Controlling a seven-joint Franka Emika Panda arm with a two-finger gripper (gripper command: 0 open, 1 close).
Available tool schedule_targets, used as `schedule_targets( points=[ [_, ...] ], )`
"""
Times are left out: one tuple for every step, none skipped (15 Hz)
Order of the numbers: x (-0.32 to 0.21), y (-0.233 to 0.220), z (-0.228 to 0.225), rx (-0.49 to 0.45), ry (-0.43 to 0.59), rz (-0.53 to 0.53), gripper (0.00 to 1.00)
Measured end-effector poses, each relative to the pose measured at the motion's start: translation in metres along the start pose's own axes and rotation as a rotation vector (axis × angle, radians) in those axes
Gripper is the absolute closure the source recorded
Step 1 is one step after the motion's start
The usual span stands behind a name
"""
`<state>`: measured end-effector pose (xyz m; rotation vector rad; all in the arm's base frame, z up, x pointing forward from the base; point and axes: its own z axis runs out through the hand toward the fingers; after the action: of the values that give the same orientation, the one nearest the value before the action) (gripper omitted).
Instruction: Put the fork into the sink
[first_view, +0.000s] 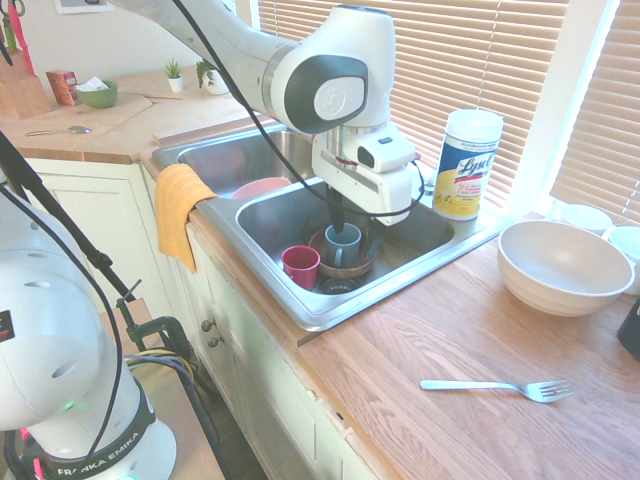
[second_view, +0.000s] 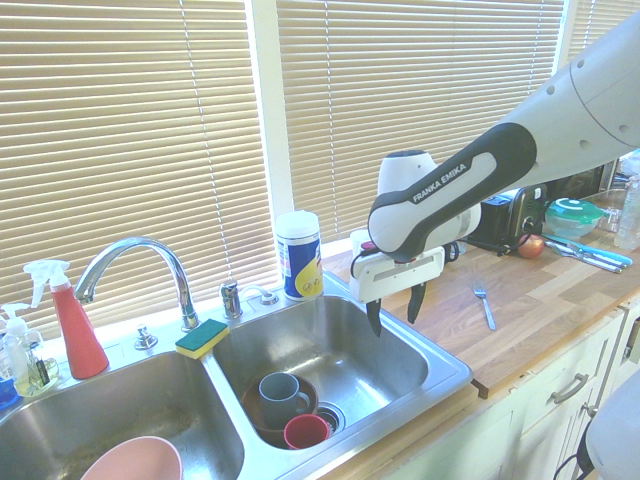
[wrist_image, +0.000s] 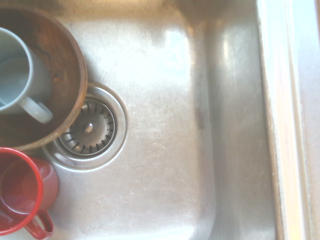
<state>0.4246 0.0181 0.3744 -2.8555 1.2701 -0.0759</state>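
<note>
Sink: wide steel basin, holding a brown bowl with a grey mug inside, and a red cup beside the drain.
Gripper: hangs over the basin, pointing down, fingers spread apart, nothing between them.
Fork: lies flat on the wooden counter, well apart from the sink, near a white bowl.

Wooden countertop with an inset double steel sink. Directly on the wood lie the fork, alone near the front edge, and a large white bowl; a wipes canister stands on the sink's rim behind the basin.
</note>
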Motion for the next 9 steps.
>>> schedule_targets(
  points=[
    [0.000, 0.000, 0.000, -0.001, -0.001, 0.000, 0.00],
    [0.001, 0.000, -0.001, 0.001, 0.004, 0.012, 0.00],
    [0.007, 0.001, -0.006, 0.007, 0.018, 0.046, 0.00],
    [0.018, 0.004, -0.014, 0.016, 0.036, 0.091, 0.00],
    [0.031, 0.011, -0.023, 0.025, 0.048, 0.137, 0.00],
    [0.049, 0.025, -0.031, 0.027, 0.064, 0.187, 0.00],
    [0.070, 0.045, -0.036, 0.023, 0.072, 0.242, 0.00],
    [0.090, 0.067, -0.038, 0.020, 0.076, 0.302, 0.00],
    [0.110, 0.093, -0.038, 0.012, 0.080, 0.362, 0.00]
  ],
)
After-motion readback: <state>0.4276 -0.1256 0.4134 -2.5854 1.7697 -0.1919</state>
